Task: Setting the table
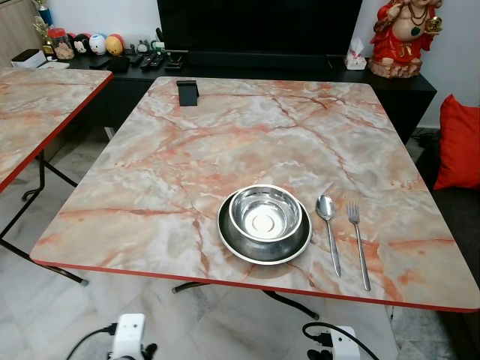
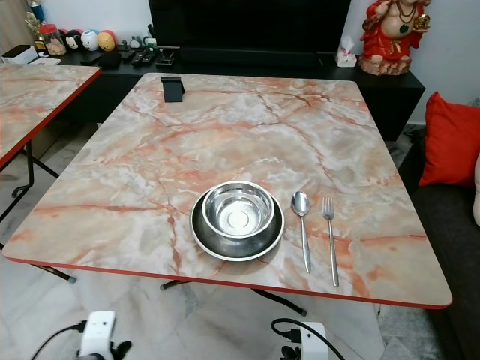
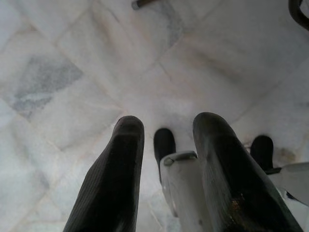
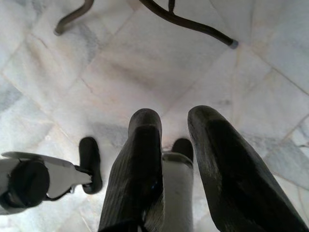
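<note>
left eye view: marble-look table [image 1: 187, 172] with one place laid near its front edge — steel bowl [image 1: 264, 212] sitting inside a dark steel plate [image 1: 234, 240], spoon [image 1: 328, 225] just right of the plate, fork [image 1: 358, 241] just right of the spoon, both handles toward you
bowl: stiff, polished, looks light and slippery — if you must shift it, pinch the rim wall, one finger inside, one outside
plate: low flared rim flat on the top, hard to get under; take the lip at the side nearest you, and expect the bowl to slide on it if you tilt
spoon and fork: thin, flat on the surface, likely to skate away — grip mid-handle across the narrow width, not at the spoon's head or the fork's tines
far edge: small black stand [image 1: 187, 92] on the table, well apart from the setting
left arm: hangs low below the table edge, left gripper [image 3: 166, 145] pointing down at the marble floor [image 3: 72, 72]
left jaws: spread, nothing between them
right arm: same hanging pose, right gripper [image 4: 176, 140] aimed at the floor, table leg [image 4: 193, 24] beyond it
right jaws: parted a little, empty
judgement: setting looks complete for one seat — you'd need to lift either arm well up to reach anything
</note>
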Available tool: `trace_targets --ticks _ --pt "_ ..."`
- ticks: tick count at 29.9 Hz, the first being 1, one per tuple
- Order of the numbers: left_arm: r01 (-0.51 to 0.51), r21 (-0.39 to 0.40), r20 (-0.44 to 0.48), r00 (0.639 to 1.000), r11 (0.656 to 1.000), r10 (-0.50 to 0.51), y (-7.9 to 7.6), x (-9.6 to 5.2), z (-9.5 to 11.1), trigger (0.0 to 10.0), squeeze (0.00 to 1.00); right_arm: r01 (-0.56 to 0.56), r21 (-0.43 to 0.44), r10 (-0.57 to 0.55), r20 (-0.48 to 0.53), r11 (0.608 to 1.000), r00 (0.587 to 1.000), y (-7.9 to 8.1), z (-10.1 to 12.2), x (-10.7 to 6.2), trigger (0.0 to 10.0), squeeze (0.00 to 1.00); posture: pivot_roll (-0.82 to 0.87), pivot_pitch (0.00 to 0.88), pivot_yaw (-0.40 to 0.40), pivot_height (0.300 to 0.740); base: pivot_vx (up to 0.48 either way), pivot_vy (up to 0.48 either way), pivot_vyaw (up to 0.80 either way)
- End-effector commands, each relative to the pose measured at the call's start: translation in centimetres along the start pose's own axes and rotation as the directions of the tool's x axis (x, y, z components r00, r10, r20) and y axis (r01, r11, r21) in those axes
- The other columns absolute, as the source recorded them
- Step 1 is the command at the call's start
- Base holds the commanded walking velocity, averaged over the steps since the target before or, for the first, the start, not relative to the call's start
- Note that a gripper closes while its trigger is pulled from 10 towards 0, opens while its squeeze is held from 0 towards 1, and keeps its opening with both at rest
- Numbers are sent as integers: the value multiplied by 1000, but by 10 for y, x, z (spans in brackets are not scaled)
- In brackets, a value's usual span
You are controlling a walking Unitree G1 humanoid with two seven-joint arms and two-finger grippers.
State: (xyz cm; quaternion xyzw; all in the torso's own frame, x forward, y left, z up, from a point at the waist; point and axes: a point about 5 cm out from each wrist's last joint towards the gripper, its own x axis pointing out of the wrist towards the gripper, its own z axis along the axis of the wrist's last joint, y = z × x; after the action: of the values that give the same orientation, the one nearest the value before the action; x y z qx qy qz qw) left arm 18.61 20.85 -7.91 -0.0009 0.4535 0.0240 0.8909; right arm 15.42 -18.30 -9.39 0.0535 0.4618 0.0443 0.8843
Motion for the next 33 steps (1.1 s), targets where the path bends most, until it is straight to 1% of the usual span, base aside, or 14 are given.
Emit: trace_targets --ticks 1,3,6,7,11,18,26,29,33 --pt "-20 -12 -41 999 1000 20 6 -2 -11 10000 0 15 -16 -16 -21 1000 1000 -8 -7 -4 10000 0 -16 0 -8 736 0 0 0" --pt "-28 -19 -63 998 999 27 11 -4 -16 10000 0 23 -36 -24 -27 999 999 -13 -9 -6 10000 0 -14 0 -6 736 0 0 0" --pt "-38 -17 -72 997 999 36 18 -6 -19 10000 0 33 -33 -33 -23 999 999 -14 -9 -6 10000 0 -16 0 -2 736 0 0 0" --pt "-46 -15 -77 996 999 44 23 -7 -20 10000 0 30 -30 -31 -24 999 999 -14 -10 -6 10000 0 -16 0 0 736 0 0 0" --pt "-58 -13 -83 995 998 57 32 -9 -20 10000 0 13 -35 -14 -21 999 1000 -8 -10 -5 10000 0 -14 0 3 736 0 0 0" --pt "-65 -10 -84 994 998 64 37 -10 -19 10000 0 11 -27 -12 -19 1000 1000 -4 -10 -4 10000 0 -10 0 7 736 0 0 0" --pt "-67 -10 -87 994 998 66 37 -10 -20 10000 0 24 -16 -24 -29 1000 999 -6 -14 -5 10000 0 -6 0 11 736 0 0 0" --pt "-65 -11 -89 994 998 64 35 -9 -20 10000 0 33 1 -33 -28 999 999 -8 -15 -6 10000 0 -1 0 12 736 0 330 0" --pt "-55 -8 -85 995 998 54 26 -7 -18 10000 0 40 11 -40 -37 999 999 -11 -17 -8 10000 0 6 0 10 736 -246 340 0"
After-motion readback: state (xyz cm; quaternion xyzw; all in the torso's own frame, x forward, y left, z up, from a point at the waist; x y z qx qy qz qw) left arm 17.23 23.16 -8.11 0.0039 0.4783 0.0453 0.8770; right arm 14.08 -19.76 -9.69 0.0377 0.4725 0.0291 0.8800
